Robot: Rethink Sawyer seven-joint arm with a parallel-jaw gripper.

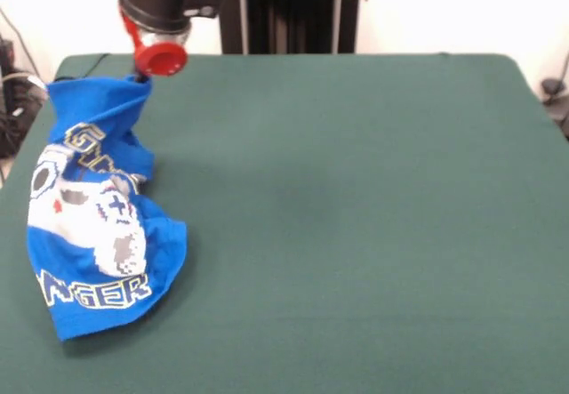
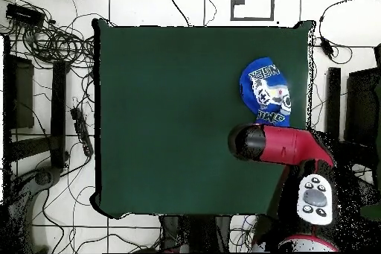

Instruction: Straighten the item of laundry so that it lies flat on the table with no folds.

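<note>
The item of laundry [image 1: 93, 207], a bright blue T-shirt with white lettering and a game-controller print, lies crumpled at the left side of the table [image 1: 356, 216]. Its far corner is drawn up in a ridge to my gripper [image 1: 142, 76], which hangs under the red and black wrist and is shut on that corner. The shirt's upper part is bunched and folded over itself. In the overhead view the item of laundry [image 2: 266, 91] lies near the right edge of the table [image 2: 171, 117], and the red arm [image 2: 279, 145] covers the gripper.
Green cloth stretches wide to the right of the shirt in the front view. The shirt lies close to the table's left edge [image 1: 18, 180]. Cables [image 2: 52, 42] and equipment lie on the floor around the table.
</note>
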